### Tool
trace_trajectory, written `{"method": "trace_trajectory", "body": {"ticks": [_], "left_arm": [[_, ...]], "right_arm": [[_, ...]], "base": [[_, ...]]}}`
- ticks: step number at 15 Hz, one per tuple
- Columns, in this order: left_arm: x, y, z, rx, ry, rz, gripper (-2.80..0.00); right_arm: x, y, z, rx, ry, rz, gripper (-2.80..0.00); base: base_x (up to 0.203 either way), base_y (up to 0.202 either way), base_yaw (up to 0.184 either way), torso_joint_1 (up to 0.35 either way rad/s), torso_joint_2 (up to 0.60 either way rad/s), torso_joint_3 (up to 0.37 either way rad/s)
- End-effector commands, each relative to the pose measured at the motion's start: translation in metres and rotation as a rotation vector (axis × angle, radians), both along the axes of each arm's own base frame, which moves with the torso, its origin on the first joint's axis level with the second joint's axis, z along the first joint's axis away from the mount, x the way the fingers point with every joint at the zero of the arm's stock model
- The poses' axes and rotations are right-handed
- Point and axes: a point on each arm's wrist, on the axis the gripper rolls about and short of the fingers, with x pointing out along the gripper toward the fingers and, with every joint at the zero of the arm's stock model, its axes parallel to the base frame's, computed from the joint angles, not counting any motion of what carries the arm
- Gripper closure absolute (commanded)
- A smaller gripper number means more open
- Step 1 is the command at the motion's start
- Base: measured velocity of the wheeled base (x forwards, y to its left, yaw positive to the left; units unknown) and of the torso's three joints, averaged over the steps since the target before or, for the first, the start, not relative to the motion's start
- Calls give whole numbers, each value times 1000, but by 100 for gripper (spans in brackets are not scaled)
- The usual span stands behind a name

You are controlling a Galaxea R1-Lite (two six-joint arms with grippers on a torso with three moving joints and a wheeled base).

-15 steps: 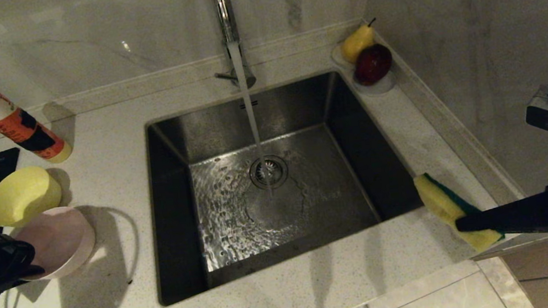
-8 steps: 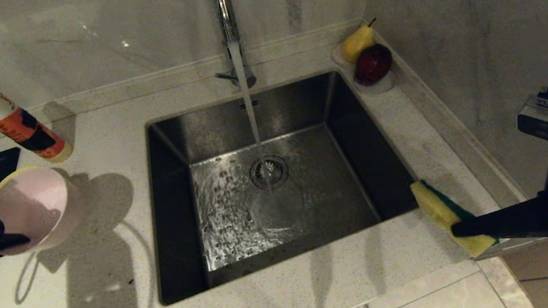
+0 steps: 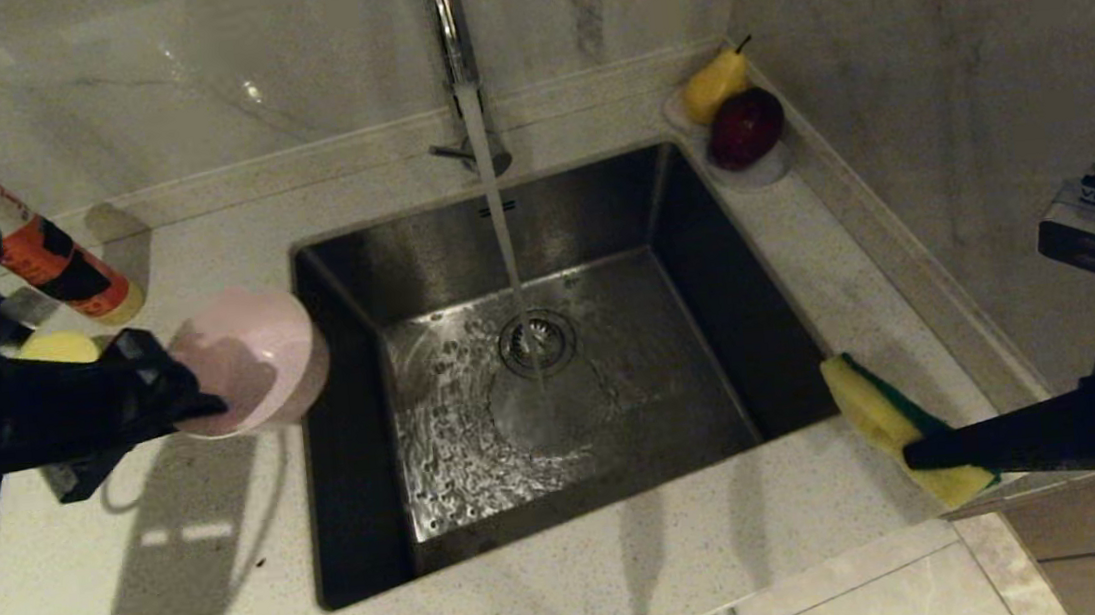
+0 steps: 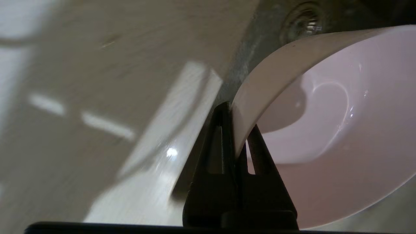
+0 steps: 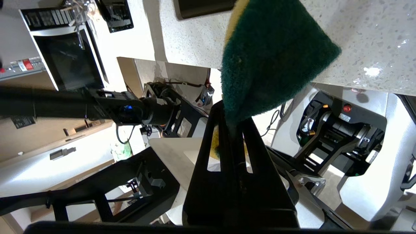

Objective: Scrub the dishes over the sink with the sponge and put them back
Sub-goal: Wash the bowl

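Right gripper [image 3: 924, 457]: nearest to me, over the front right corner of the counter, my fingers squeezed tight on the sponge [image 3: 884, 416]. It has kept its place over the last second.
Sponge: held tilted just beside the sink's right edge, yellow foam facing up, green scouring face on the far side. It touches no dish yet.
Left gripper [image 3: 200, 406]: on my left, fingers pinched on the rim of the pink bowl [image 3: 257, 366], one finger inside the wall and one outside.
What has changed: a second ago the pink bowl was low on the left counter beside the yellow bowl; now I have lifted it and swung it right, so it hangs tipped on its side at the sink's left edge, its mouth turned toward me.
Yellow bowl [image 3: 59, 346]: only a sliver shows behind my left arm, on the counter.
Blue bowl: hidden now; I cannot place it.
Sink [image 3: 366, 506]: steel basin in the middle, water sheeting over its floor around the drain [image 3: 537, 342].
Tap [image 3: 450, 25]: at the back, running a steady stream onto the drain.
Meaning for the task: I judge the first bowl is on its way to the scrub; bowl and sponge are well apart, so both must meet over the basin.
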Motion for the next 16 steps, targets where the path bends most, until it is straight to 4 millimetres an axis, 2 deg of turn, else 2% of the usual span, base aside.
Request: {"method": "trace_trajectory", "body": {"ticks": [1,3,4,6,11,16], "left_arm": [[39,-39,-19,39,59,-62,0],[56,-68,-14,18,36,-107,0],[59,-80,-9,-1,17,-127,0],[63,-102,-11,-20,3,-171,0],[86,-149,-38,22,-5,-152,0],[93,-156,-43,29,-2,-150,0]], "right_arm": [[-4,-1,1,6,-4,9,0],[-11,-2,5,16,-25,19,0],[-10,-2,4,14,-22,20,0],[-7,0,0,6,-4,24,0],[-3,0,-6,21,-16,28,0],[4,1,-11,3,-16,22,0]], "base": [[0,0,0,0,0,0],[0,0,0,0,0,0],[0,0,0,0,0,0],[0,0,0,0,0,0],[0,0,0,0,0,0],[0,0,0,0,0,0]]}}
